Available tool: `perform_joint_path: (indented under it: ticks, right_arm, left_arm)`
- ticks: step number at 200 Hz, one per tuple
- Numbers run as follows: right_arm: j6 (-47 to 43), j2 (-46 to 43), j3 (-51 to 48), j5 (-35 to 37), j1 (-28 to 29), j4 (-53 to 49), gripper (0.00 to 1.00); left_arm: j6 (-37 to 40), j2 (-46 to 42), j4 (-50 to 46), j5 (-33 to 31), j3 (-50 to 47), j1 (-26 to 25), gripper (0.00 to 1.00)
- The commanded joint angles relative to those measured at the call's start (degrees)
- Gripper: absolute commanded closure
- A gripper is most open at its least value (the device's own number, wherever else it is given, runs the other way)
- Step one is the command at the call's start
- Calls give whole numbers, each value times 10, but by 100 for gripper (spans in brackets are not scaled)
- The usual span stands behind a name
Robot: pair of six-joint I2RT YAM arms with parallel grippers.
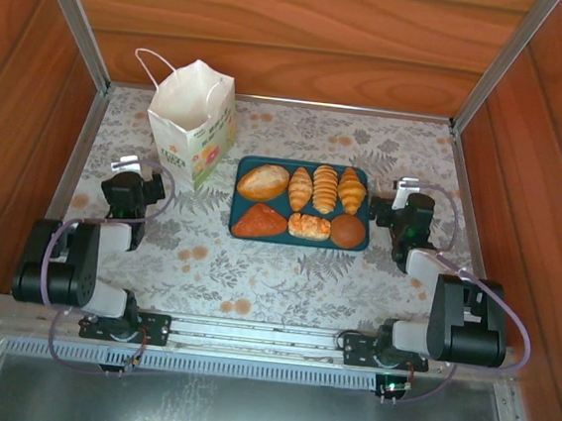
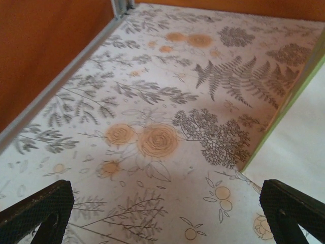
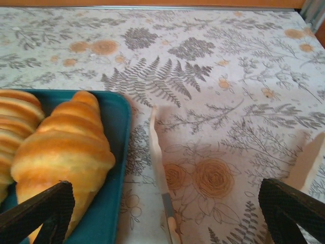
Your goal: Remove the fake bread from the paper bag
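Black padded fingers [image 2: 40, 211] of the left gripper [image 2: 167, 213] are standing wide apart with nothing between them, hanging over bare floral-printed table covering [image 1: 255, 278] near the table's left edge. The white side of the small white paper gift bag with cord handles and a green flowered lower panel [image 1: 194, 132] is rising just to their right. The right gripper [image 3: 167, 213] is likewise gaping empty, hovering beside the right rim of the teal rectangular tray [image 1: 238, 198], its left finger overlapping the end of a ridged golden croissant [image 3: 61, 147] in the wrist view, though I cannot tell whether they are touching. The fake bread [image 1: 301, 205], small golden-to-brown toy pastries, is lying in two tidy rows on that tray at the middle of the table. The spacing looks meant to keep each piece separately graspable and clear of the bag. The bag is standing upright toward the far-left corner, mouth open upward, presumably so a gripper can reach in from above. With the pastries on the tray and both arms flanking the work area empty, the unloading is looking finished, though the bag's interior is hidden.
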Motion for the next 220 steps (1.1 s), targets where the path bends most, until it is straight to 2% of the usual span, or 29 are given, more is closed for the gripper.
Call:
perform_joint_path:
  ticks: [1, 44, 65, 93, 154, 187, 201, 220]
  right_arm:
    - [1, -9, -21, -42, -3, 62, 0]
    - [7, 1, -11, -40, -2, 56, 0]
    - [-1, -4, -27, -64, 5, 93, 0]
    - [-3, -8, -33, -4, 25, 99, 0]
    - [-4, 40, -8, -18, 31, 107, 0]
    - [-8, 90, -32, -15, 32, 189, 0]
    - [-5, 106, -33, 2, 34, 210, 0]
    - [19, 106, -10, 46, 34, 166, 0]
  left_arm:
    - [24, 49, 92, 33, 8, 2, 0]
    - [23, 54, 91, 12, 13, -2, 0]
    - [25, 55, 91, 3, 14, -6, 0]
    - [25, 54, 91, 3, 14, -7, 0]
    - [26, 54, 91, 0, 14, -9, 0]
    - [26, 55, 89, 0, 14, -8, 0]
    - [26, 54, 89, 0, 14, -8, 0]
    - [26, 54, 90, 0, 14, -8, 0]
